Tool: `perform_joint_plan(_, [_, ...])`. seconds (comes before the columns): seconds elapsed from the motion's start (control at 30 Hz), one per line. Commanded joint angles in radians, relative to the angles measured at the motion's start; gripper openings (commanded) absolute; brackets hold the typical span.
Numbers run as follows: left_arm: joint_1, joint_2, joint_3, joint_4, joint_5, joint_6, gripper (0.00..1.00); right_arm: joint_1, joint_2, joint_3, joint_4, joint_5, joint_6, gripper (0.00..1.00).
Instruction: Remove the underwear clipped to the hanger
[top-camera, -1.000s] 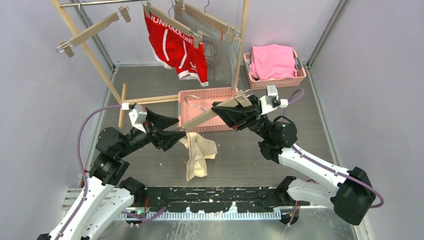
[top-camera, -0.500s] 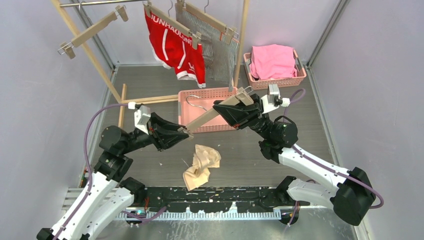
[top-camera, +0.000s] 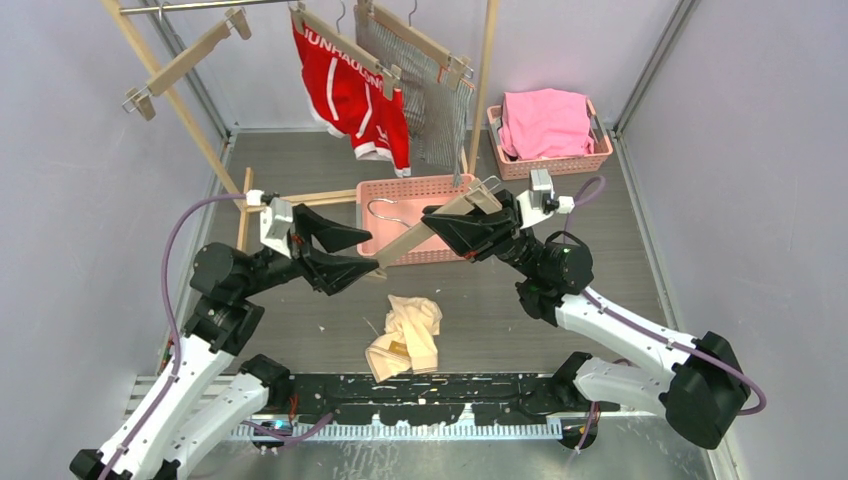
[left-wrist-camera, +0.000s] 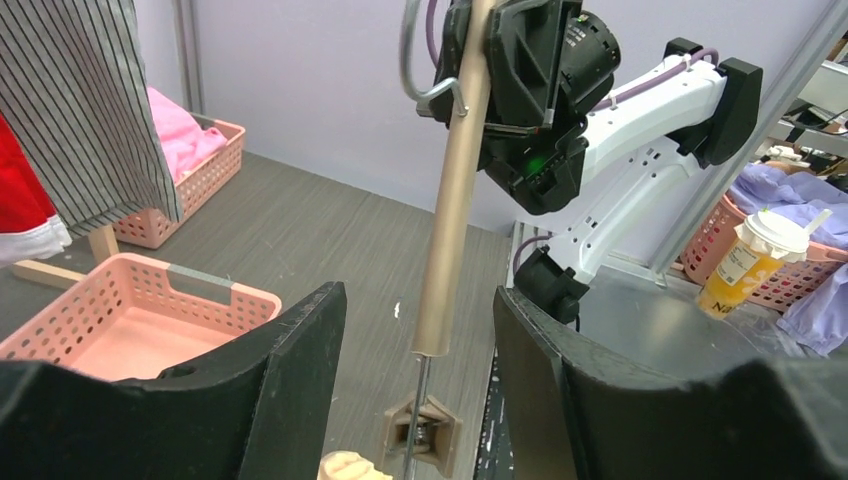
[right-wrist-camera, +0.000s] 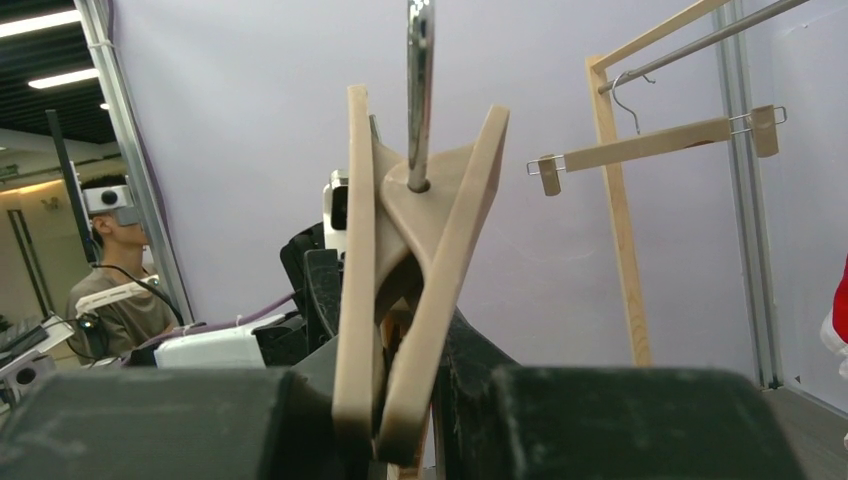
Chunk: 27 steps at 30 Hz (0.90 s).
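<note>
On the grey wood-grain tabletop stands a wooden clothes rack, and from its rail the red briefs with white trim and lettering and the grey-and-white thin-striped briefs hang clipped to their own hangers. Nearer the arms sits a pink perforated plastic basket. In front of it the pale peach cloth briefs lie crumpled on the tabletop, free of any clip. The right pincer pinches a light wooden clip hanger near its upper end, slanting it down toward the left arm. The left pincer is spread and holds nothing, its fingers standing either side of the bar's lower end without touching it. One pair looks done, so the step in hand is probably to put this bare hanger aside. To do that well, the left pincer should close on the bar end before the right arm swings, so the end clip snags nothing. The hanger is best laid down low, clear of the peach briefs.
</note>
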Motion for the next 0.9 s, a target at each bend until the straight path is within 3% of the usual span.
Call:
perform_joint_plan(0.0, [0.003, 0.054, 0.020, 0.096, 0.033, -0.042, 0.56, 0.006, 0.003, 0.022, 0.071, -0.003, 0.014, 0.01])
perform_joint_plan(0.2, [0.002, 0.090, 0.008, 0.159, 0.083, -0.094, 0.49, 0.007, 0.025, 0.037, 0.087, 0.006, 0.010, 0.01])
perform_joint_plan(0.33, [0.002, 0.097, 0.012, 0.160, 0.104, -0.098, 0.32, 0.007, 0.048, 0.046, 0.106, 0.004, 0.016, 0.01])
perform_joint_plan(0.57, [-0.017, 0.124, 0.001, 0.159, 0.177, -0.114, 0.19, 0.006, 0.078, 0.059, 0.130, 0.014, 0.017, 0.01])
perform_joint_plan(0.73, [-0.027, 0.135, -0.019, 0.160, 0.183, -0.125, 0.25, 0.007, 0.088, 0.079, 0.135, 0.017, 0.015, 0.01])
perform_joint_plan(0.87, [-0.029, 0.126, -0.025, 0.153, 0.174, -0.119, 0.23, 0.007, 0.089, 0.080, 0.144, 0.021, 0.020, 0.01])
